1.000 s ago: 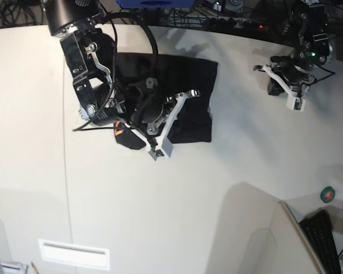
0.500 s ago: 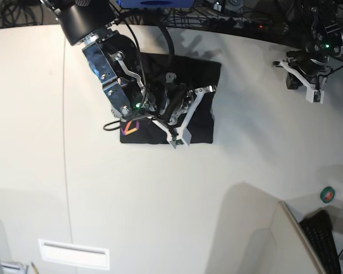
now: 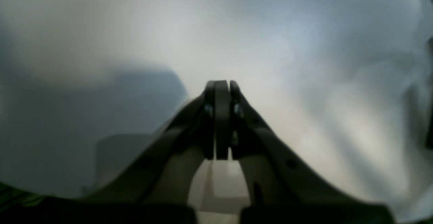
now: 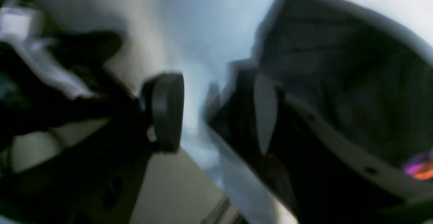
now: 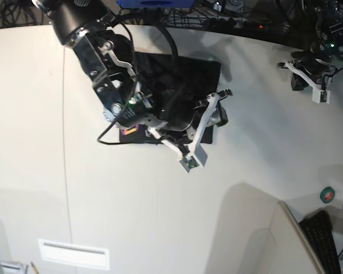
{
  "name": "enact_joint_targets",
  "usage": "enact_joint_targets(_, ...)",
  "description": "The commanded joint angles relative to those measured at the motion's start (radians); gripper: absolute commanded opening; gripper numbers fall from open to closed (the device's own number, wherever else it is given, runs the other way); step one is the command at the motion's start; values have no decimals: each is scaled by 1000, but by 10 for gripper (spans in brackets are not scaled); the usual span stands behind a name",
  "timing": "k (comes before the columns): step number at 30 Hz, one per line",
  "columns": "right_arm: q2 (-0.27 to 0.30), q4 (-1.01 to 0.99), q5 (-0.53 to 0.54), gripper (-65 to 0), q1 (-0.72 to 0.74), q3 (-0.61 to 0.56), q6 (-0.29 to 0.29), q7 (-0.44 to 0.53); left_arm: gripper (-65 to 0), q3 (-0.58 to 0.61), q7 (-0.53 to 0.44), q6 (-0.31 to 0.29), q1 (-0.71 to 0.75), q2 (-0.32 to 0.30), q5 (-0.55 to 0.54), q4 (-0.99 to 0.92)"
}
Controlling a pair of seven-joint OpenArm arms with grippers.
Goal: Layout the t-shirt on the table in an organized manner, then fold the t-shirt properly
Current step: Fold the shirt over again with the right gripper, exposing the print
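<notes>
The black t-shirt (image 5: pixel 188 71) lies folded into a small rectangle at the back middle of the off-white table (image 5: pixel 160 217). Its rainbow print (image 5: pixel 127 131) shows at the front left corner. My right gripper (image 5: pixel 216 117) hovers over the shirt's front right edge. In the right wrist view it (image 4: pixel 214 115) is open, with bare table in the gap, and the shirt (image 4: pixel 338 82) and print (image 4: pixel 419 164) lie beyond one finger. My left gripper (image 5: pixel 308 77) is far back right over bare table. In the left wrist view it (image 3: pixel 221 115) is shut and empty.
A thin seam line (image 5: pixel 66 171) runs down the table's left side. A small white recessed panel (image 5: pixel 74 254) sits at the front left. A green tape roll (image 5: pixel 327 195) and a keyboard (image 5: pixel 323 237) lie at the front right. Cables run behind the curved far edge.
My right arm has swung right and forward, from over the shirt's middle to its front right edge. The shirt stayed a folded rectangle. My left arm drew back right.
</notes>
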Motion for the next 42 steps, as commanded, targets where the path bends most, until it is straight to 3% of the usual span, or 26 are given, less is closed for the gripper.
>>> enact_joint_targets(1,38,60,-14,-432,11,18,-6,18,-650,-43,-16,10,13,-26,1,20)
enact_joint_targets(4,127,115,-14,-650,-32,98,-6,19,-650,-145,-16,-16,24,-26,0,13)
enact_joint_targets(7,145,40,-15,-650,-67,200,-6,19,-650,-258,-16,-113,24,-21,0,12)
enact_joint_targets(10,147,-77,-15,-650,-58,235,0,19,-650,-321,-16,-156,25,-6,1,10)
enact_joint_targets(17,145,-270,-15,-650,-37,229,2,148,-650,-335,-16,-157,36,2,1,10)
enact_joint_targets(24,134,-297,-15,-650,-28,164,-3,159,-650,-332,-16,-157,38,6,1,10)
enact_joint_targets(33,-24,-419,-15,-650,75,109,-1,159,-650,-336,-16,-157,38,6,1,10)
enact_joint_targets(37,-88,-452,-15,-650,160,29,2,186,-650,-338,-16,-157,38,6,1,10)
enact_joint_targets(40,-97,-406,-11,-650,195,-64,2,277,-650,-336,-16,-157,36,6,1,10)
enact_joint_targets(42,-84,-334,-14,-650,200,-106,-6,285,-650,-338,-16,-157,36,5,1,10)
